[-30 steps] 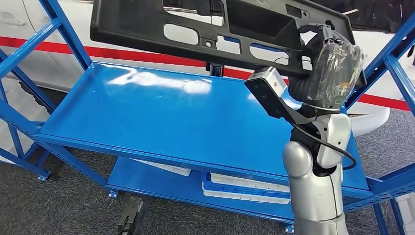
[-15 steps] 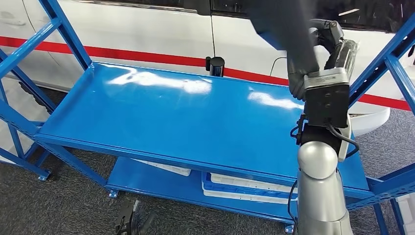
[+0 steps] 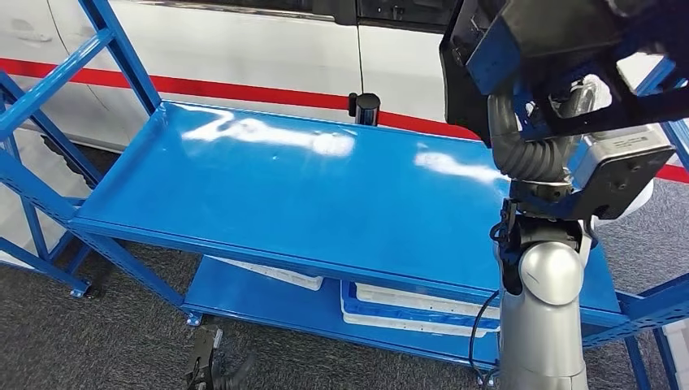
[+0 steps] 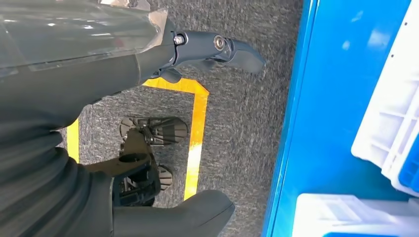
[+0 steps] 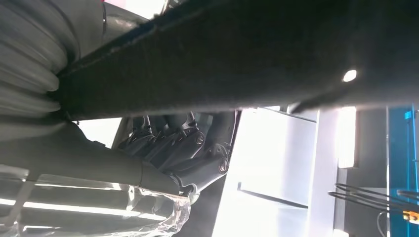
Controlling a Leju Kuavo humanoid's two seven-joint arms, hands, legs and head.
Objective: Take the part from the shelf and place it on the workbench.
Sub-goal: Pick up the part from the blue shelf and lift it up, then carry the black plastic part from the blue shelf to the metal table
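Right hand (image 3: 561, 106) is clamped round the black part (image 3: 552, 41), hoisted clear above the blue shelf's (image 3: 284, 203) right end; left hand (image 4: 207, 49) hangs empty, fingers apart.

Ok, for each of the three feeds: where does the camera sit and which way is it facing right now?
Head view: high on the body, looking forward and down at the blue shelf; the right arm rises, lifting the black part.
Left wrist view: behind the left hand, looking down at carpet and yellow floor tape.
Right wrist view: behind the right hand, fingers curled against the part.
Shared: head and left wrist views both show the white bins on the lower shelf.
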